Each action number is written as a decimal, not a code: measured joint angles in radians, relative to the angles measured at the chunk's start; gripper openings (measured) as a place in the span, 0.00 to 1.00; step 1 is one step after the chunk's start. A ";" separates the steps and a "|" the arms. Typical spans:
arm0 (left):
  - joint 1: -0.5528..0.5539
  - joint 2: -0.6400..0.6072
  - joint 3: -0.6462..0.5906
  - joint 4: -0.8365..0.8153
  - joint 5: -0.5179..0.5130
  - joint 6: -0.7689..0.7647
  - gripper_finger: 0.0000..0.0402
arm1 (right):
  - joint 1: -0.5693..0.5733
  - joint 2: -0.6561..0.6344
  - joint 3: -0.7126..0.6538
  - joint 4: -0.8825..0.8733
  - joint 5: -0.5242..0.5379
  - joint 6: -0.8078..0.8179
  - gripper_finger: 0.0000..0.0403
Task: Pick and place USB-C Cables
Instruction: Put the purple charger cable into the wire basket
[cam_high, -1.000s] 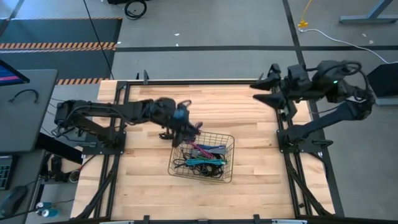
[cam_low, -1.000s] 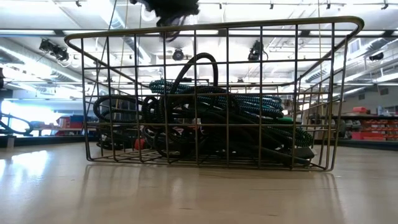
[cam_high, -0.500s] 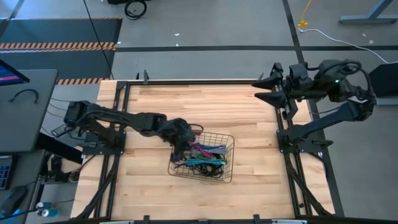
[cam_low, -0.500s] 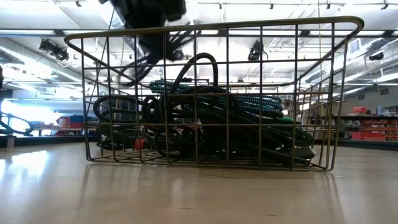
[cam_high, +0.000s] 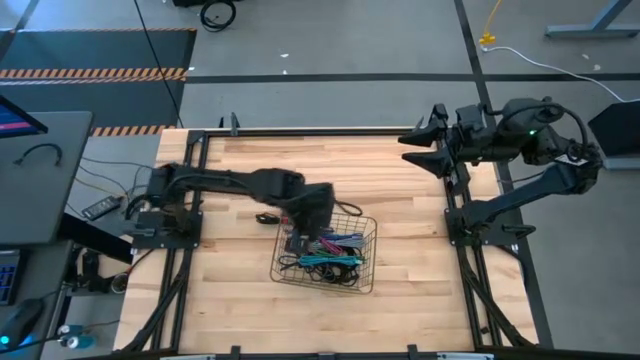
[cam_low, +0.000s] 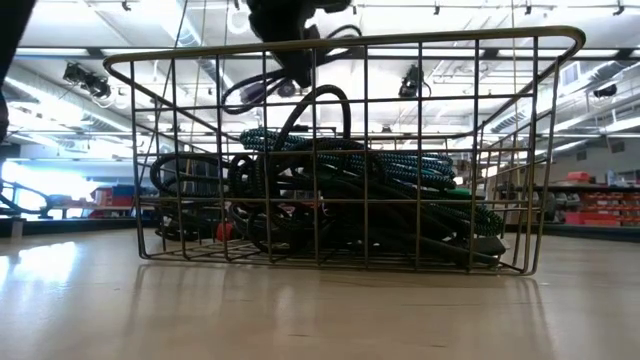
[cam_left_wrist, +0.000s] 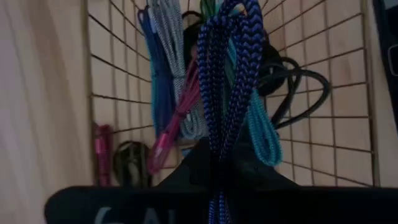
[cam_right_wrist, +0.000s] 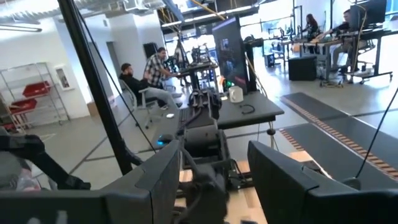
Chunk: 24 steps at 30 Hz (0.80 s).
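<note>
L arm has come down over the basket over the past sec; L gripper (cam_high: 312, 212) now hangs over the wire basket's (cam_high: 368, 232) left end, clamped on a blue-black braided USB-C cable (cam_left_wrist: 225, 74) dangling above the pile. Other cables (cam_high: 330, 252) (teal, magenta, grey, black) lie heaped inside. One black cable (cam_high: 265, 217) sits on the table just left of the basket. Judgement: carry done, drop into basket due next. R gripper (cam_high: 418, 147) parked at far right edge w/ jaws apart, idle.
</note>
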 joint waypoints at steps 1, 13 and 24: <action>0.006 0.027 0.044 -0.043 0.004 0.014 0.06 | 0.000 -0.001 0.000 0.001 0.000 0.000 0.48; 0.039 0.256 0.254 -0.219 0.054 0.044 0.06 | 0.000 -0.009 0.000 -0.014 -0.003 -0.001 0.48; 0.038 0.380 0.254 -0.240 0.002 0.050 0.06 | 0.000 -0.008 0.000 -0.017 -0.003 -0.003 0.48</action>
